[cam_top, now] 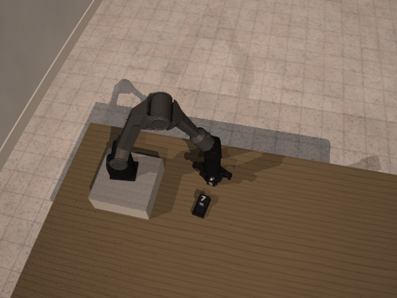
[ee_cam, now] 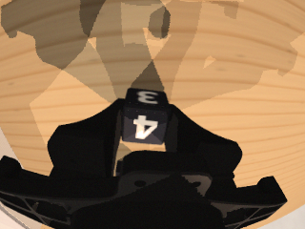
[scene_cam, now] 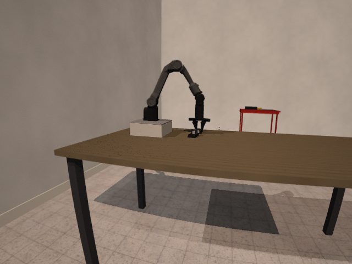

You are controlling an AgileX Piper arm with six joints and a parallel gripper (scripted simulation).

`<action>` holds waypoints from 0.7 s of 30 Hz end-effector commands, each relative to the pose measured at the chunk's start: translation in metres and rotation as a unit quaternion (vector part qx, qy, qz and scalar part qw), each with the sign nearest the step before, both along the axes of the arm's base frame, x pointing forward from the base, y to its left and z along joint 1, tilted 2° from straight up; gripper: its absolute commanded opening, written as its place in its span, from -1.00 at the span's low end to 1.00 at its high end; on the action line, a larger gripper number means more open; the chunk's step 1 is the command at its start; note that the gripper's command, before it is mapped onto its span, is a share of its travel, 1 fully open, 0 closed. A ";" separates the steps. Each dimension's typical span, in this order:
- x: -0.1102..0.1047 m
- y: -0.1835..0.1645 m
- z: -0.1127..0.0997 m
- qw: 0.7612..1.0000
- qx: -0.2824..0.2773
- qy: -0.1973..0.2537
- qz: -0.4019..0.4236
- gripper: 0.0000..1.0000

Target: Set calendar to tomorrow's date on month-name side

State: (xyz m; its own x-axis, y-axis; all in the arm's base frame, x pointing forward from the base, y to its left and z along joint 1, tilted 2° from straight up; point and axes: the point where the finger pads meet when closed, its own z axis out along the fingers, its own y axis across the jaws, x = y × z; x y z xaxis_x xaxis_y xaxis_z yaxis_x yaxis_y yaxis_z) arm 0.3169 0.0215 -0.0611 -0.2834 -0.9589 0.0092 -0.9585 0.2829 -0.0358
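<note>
My gripper is shut on a black digit cube that stands on the table, behind the tray. In the wrist view the cube's near face shows an upside-down 4 and the face beyond it a 3. The black calendar tray lies flat on the wooden table. The other black cube stands in the tray's far half with a 7 on top. The tray's near half holds no cube.
The arm's base stands on a pale block at the table's left rear. A red side table stands by the far wall, off the work table.
</note>
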 end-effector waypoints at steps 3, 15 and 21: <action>0.000 0.000 -0.001 1.000 0.000 0.001 -0.001 -0.14; 0.000 0.000 -0.001 1.000 0.000 0.001 -0.001 0.17; 0.000 0.000 -0.001 1.000 0.000 0.001 -0.001 0.27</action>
